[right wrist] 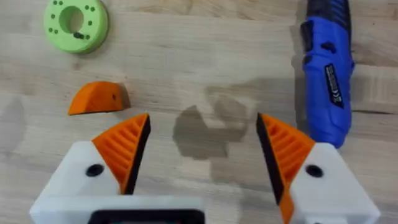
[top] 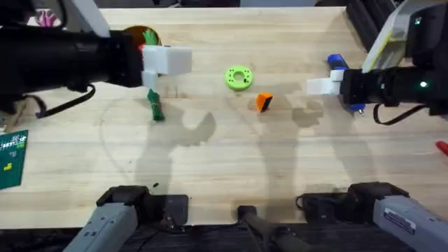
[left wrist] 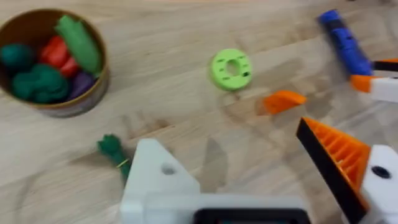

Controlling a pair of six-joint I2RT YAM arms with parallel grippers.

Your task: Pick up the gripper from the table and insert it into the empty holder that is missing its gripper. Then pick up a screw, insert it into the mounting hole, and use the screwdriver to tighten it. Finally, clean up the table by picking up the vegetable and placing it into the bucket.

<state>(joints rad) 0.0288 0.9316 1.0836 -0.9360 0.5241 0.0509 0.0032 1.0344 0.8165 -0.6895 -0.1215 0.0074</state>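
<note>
The gripper [top: 263,102] tip, the loose orange wedge, lies alone on the pale wooden table [top: 294,161], just beside the green ring [top: 239,78] and between the two arms. In the right wrist view we see it [right wrist: 98,99] as a rounded orange wedge with one small dark hole in its side, resting apart from everything. We count one such loose tip. The left gripper [left wrist: 249,186] is spread wide and holds nothing; one of its fingers carries an orange ribbed tip with a dark face [left wrist: 336,155], while the other is the empty holder [left wrist: 158,180], a bare white block with a single hole. The right gripper [right wrist: 202,155] is likewise spread, empty, with two orange ribbed tips, hovering above bare wood between the wedge and the screwdriver [right wrist: 326,68]. That screwdriver is one bright blue pen-shaped tool lying flat near the right arm. We see one green vegetable [top: 155,105] lying loose on the table below the left gripper, and one tan bucket [left wrist: 56,62] holding green, red and purple toy vegetables. A green card [top: 12,157] lies at the table's left edge.
</note>
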